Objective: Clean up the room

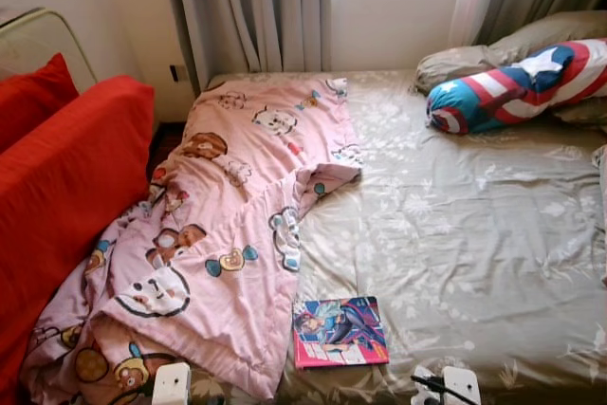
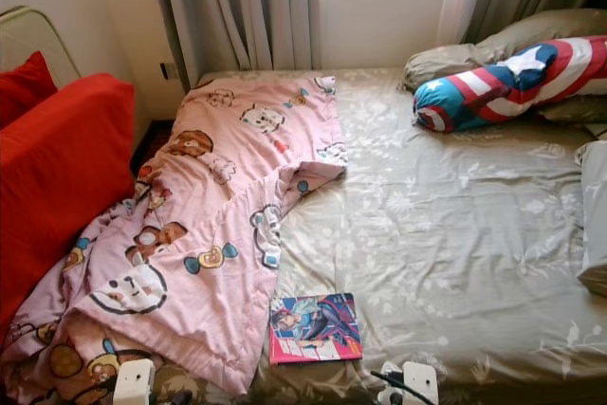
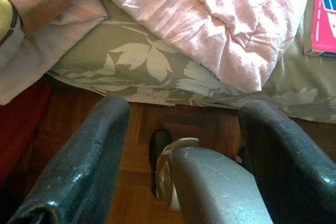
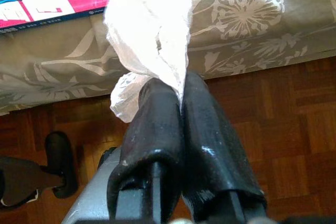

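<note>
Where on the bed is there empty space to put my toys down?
The widest bare stretch is the floral bedsheet, between the pink cartoon blanket, the comic book and the striped bolster. The robot's left half is crowded by that blanket; the head end holds pillows.

Daylight comes from the window (image 1: 398, 7) behind the curtains (image 1: 256, 11), blown out to flat white glare. The bed (image 1: 455, 225) is evenly lit and sharp, with soft shadows in the blanket (image 1: 228, 234) folds. Both wrist views are dimmer towards the floor (image 4: 273, 124); the near black fingers (image 3: 84, 166) look large and slightly soft
</note>
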You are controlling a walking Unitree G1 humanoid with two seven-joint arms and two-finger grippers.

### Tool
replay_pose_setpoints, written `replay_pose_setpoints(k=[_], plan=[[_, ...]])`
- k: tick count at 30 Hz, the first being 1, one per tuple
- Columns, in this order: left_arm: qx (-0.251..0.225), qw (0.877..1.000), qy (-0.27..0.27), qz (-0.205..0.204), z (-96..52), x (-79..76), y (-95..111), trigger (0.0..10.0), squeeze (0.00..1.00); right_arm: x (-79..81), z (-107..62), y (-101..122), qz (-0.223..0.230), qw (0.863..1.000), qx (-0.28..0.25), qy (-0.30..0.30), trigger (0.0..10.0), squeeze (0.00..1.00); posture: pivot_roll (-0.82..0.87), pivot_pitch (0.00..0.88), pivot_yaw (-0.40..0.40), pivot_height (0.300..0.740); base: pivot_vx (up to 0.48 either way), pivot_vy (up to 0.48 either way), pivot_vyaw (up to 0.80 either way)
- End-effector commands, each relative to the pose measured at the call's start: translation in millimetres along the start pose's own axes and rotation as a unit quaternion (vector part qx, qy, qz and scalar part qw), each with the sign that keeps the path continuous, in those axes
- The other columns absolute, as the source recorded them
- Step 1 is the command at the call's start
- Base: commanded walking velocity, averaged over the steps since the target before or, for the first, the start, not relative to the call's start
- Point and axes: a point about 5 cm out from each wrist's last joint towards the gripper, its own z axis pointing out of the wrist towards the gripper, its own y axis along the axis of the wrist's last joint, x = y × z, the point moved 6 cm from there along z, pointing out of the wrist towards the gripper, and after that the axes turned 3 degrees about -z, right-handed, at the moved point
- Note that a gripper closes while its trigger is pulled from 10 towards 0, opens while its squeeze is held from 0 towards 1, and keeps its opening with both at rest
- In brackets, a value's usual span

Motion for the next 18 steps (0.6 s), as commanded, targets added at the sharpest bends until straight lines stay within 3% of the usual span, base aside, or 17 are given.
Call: replay_pose_setpoints(k=[1,10,18], plan=[[0.014,1.0,0.008,-0.007,-2.9,5.7,-10.1,10.0,0.0,3.4,0.0,0.1,-0.01,1.0,-0.004,0.002,10.0,0.0,-0.02,0.0,0.008,0.726,0.0,0.0,0.79],[0.048,0.998,0.035,-0.019,-14.2,24.2,-37.1,10.0,0.0,2.6,-0.8,-5.4,-0.007,1.0,0.008,0.009,10.0,0.0,-0.02,0.0,0.004,0.726,0.0,0.0,0.8],[0.05,0.997,0.05,-0.031,-17.3,31.2,-41.7,10.0,0.0,-0.5,-1.1,-6.9,-0.007,1.0,0.013,0.006,10.0,0.0,-0.02,0.0,-0.002,0.726,0.0,0.0,0.8]])
